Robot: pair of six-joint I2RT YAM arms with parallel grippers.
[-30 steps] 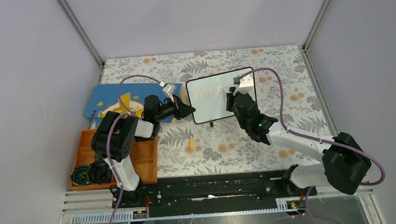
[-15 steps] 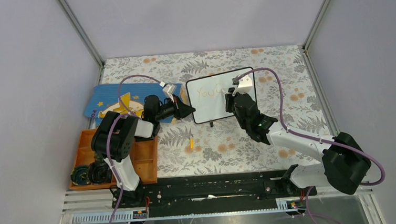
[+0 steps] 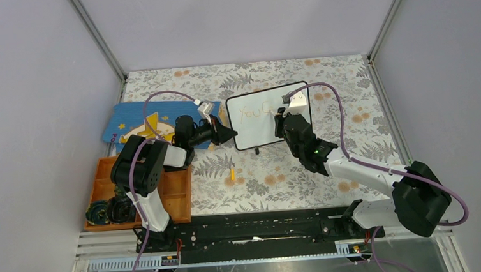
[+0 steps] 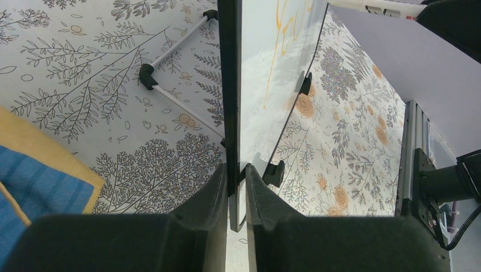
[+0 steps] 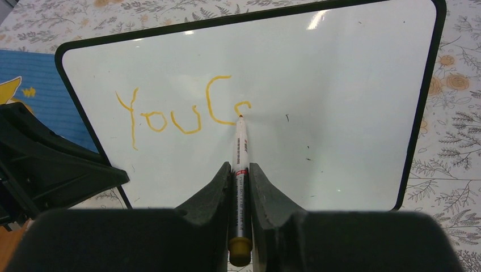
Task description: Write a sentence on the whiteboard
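The right gripper (image 5: 235,170) is pinching a slim white marker with an orange end cap (image 5: 240,148), its tip touching the orange handwritten letters "You C" (image 5: 170,116) on the small black-framed white whiteboard (image 5: 340,85), which is standing on the floral-patterned table (image 4: 351,141) while the left gripper (image 4: 236,170) is clamping its left edge.

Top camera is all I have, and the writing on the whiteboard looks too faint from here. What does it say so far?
Observer: The right wrist view shows orange writing reading "You C", plus a small hook of the next letter.
Operator: Is the pen down?
Observer: Yes. The right tool is shut on the pen, whose tip touches the whiteboard at that hook.
Operator: And the left tool?
Observer: The left tool is shut on the whiteboard's frame, gripping both faces.
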